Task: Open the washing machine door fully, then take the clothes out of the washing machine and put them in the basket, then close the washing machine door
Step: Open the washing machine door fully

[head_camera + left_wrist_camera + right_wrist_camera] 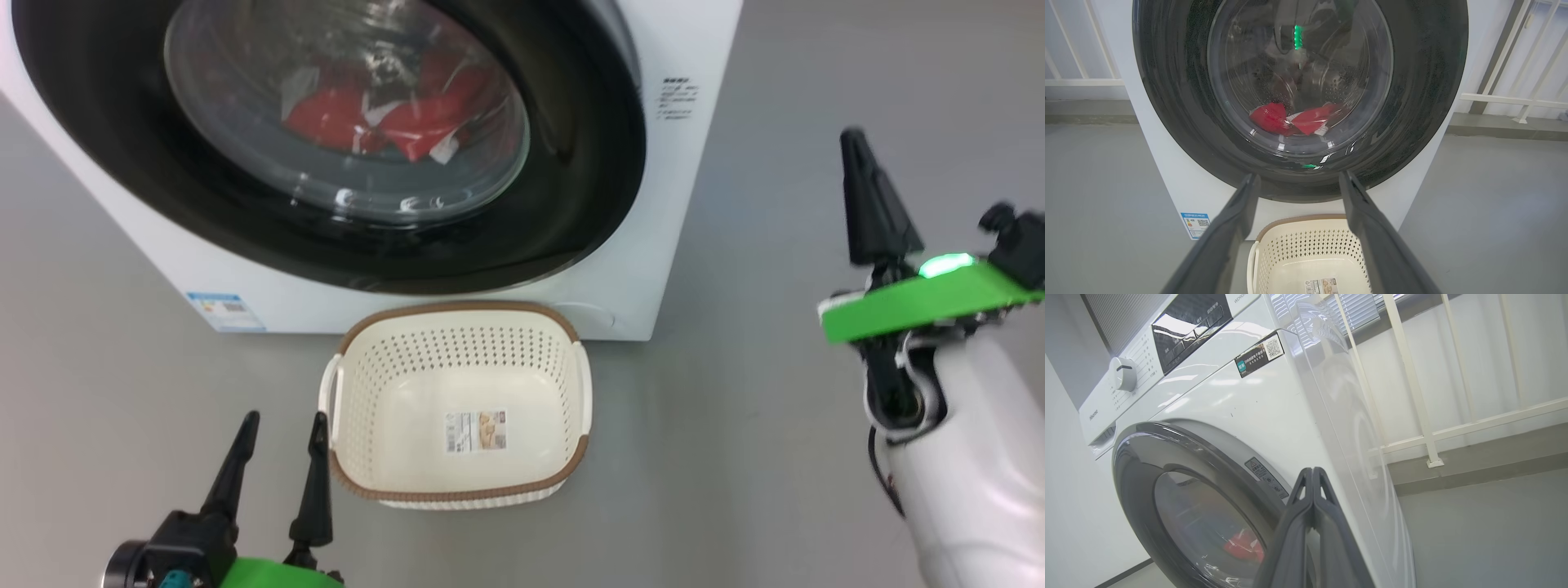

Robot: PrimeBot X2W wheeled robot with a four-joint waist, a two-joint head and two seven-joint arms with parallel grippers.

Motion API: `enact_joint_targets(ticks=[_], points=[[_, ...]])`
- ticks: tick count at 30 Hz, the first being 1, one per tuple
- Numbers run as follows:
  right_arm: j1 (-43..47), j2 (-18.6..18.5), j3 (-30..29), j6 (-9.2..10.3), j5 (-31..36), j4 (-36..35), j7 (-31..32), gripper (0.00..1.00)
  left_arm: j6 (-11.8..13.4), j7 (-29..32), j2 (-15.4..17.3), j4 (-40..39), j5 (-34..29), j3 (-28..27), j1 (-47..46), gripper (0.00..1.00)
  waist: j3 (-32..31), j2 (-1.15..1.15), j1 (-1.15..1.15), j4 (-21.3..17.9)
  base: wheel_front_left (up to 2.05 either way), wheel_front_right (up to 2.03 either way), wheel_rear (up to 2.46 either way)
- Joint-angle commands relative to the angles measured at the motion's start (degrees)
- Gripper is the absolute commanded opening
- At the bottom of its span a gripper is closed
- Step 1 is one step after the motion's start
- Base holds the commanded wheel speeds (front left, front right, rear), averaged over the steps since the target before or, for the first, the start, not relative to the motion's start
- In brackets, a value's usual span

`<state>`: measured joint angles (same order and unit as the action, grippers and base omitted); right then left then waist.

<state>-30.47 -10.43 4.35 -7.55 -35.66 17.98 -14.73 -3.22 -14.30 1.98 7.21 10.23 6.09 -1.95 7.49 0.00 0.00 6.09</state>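
On the grey floor (98,392) the white washing machine (694,204) stands with its round door (571,163) shut, and the red clothes (392,122) lie inside the drum, seen through the glass window. This door is what stands between both tools and the clothes. Just before the machine, under the door, sits the cream basket (457,310), with nothing in it but a paper label (475,430) on its bottom. The left tool (286,418) is low beside the basket's left handle, its fingers apart and holding nothing. The right tool (853,139) is raised to the right of the machine, apart from it, fingers pressed together on nothing. A blue label (224,310) is on the machine's lower front, a dial (1122,373) at the top, and a white railing (1412,375) stands behind.
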Motion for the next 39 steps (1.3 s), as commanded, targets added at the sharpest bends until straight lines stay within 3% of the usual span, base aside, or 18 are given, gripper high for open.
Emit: enact_joint_targets(ticks=[1,8,19,26,31,39], points=[[-4.0,-0.9,1.9,0.06,-1.9,0.0,-0.3,0.00,0.1,-0.7,0.9,-1.8,0.6,-1.2,-2.8,1.00,3.4,0.00,0.00,2.9,0.00,0.00,0.00],[-13.5,-4.8,6.6,0.06,-13.2,5.5,2.7,0.00,0.5,-0.7,0.9,-2.1,1.7,0.2,-5.8,1.00,6.7,0.00,0.00,4.9,0.00,0.00,0.00],[-21.4,-10.5,15.1,0.06,-36.0,6.2,18.8,0.00,0.7,-0.7,0.9,-2.4,2.6,0.8,-8.4,1.00,10.1,0.00,0.00,6.3,0.00,0.00,0.00],[-26.1,-11.0,15.4,0.06,-49.5,7.3,29.6,0.00,0.6,-0.7,0.9,-2.6,2.9,1.3,-9.9,1.00,12.5,0.00,0.00,6.6,0.00,0.00,0.00],[-29.3,-11.1,14.4,0.06,-55.1,9.9,36.2,0.00,0.6,-0.7,0.9,-2.7,3.2,1.6,-11.1,1.00,14.0,0.00,0.00,7.0,0.00,0.00,0.00],[-34.5,-10.7,14.9,0.06,-59.0,17.1,46.1,0.00,0.8,-0.7,0.9,-3.0,3.6,2.0,-12.2,1.00,15.7,0.00,0.00,7.6,0.00,0.00,0.00]])
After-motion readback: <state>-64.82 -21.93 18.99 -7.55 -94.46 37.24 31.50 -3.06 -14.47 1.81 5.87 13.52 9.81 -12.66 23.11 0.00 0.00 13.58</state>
